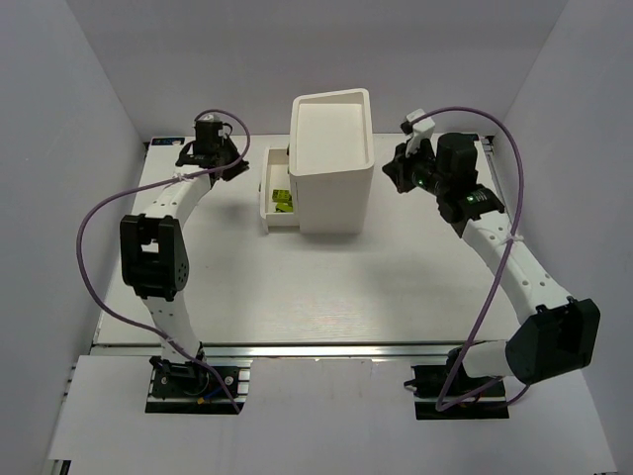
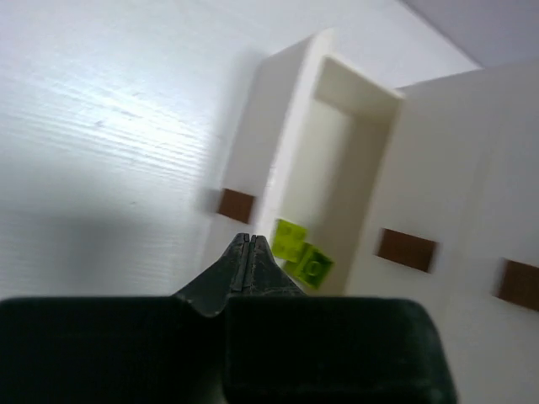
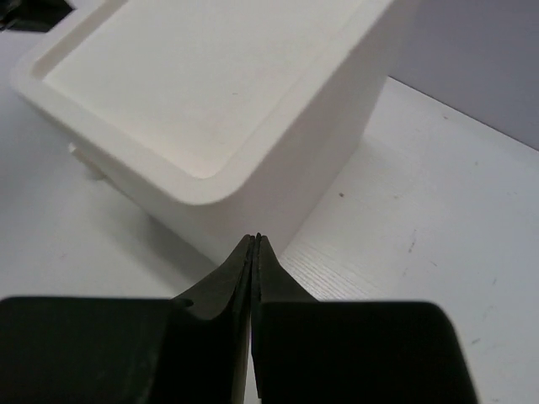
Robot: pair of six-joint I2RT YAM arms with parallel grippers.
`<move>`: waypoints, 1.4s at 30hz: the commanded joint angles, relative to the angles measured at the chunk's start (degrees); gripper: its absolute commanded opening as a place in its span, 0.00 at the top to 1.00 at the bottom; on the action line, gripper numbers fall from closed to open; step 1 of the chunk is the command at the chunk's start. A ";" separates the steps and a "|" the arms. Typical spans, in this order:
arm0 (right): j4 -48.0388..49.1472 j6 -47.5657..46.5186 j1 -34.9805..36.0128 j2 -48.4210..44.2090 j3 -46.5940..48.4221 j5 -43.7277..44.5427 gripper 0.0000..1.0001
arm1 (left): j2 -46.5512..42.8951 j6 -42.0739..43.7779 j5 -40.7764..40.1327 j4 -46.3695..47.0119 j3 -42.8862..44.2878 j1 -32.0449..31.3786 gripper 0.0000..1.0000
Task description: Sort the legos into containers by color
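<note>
i am holding my left claw clenched on nothing at the lower middle of the left wrist view, just in front of the one open drawer. that drawer is sticking out of the left side of the white cabinet at the centre of the top view. two lime legos are lying side by side at its near end, seemingly touching each other. i am keeping my right claw clenched and empty too, at the lower middle of the right wrist view, pointing at a rounded corner of the cabinet, near it but apart as far as i can tell. to the right of the open drawer in the left wrist view, two more knobs are showing on fronts that are sitting flush, so i am reading those drawers as shut, and their contents are hidden from me. i am not spotting any dark green or purple brick, and nothing is showing loose on the table in the top view. i am judging the lime sorting as done and the whole job as near its end, though i cannot confirm the other colours. what is probably remaining is pushing the open drawer in.
</note>
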 commanded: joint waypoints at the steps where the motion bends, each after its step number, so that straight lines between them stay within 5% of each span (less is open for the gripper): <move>1: -1.00 5.79 -1.18 3.21 4.37 10.04 1.00 | 2.21 1.47 -7.27 -5.69 -0.45 0.26 1.00; 9: -1.45 8.26 -1.98 21.06 14.39 3.92 1.00 | 11.34 1.47 -8.17 -9.13 7.27 0.26 0.99; 20: -0.40 12.30 -3.47 32.22 23.98 -12.70 1.00 | 21.62 -1.34 21.50 2.11 14.66 -1.50 0.93; 26: 1.09 15.11 -3.47 33.38 23.46 -17.72 1.00 | 26.12 -2.92 29.89 4.49 19.59 -4.13 0.93; 38: 0.13 14.77 -3.99 33.12 23.89 -14.83 1.00 | 24.99 -5.65 31.05 7.13 17.13 -5.19 0.93; 42: -1.62 13.54 -5.57 31.01 22.67 -9.83 0.76 | 19.98 -7.14 23.76 6.61 12.21 -3.70 0.93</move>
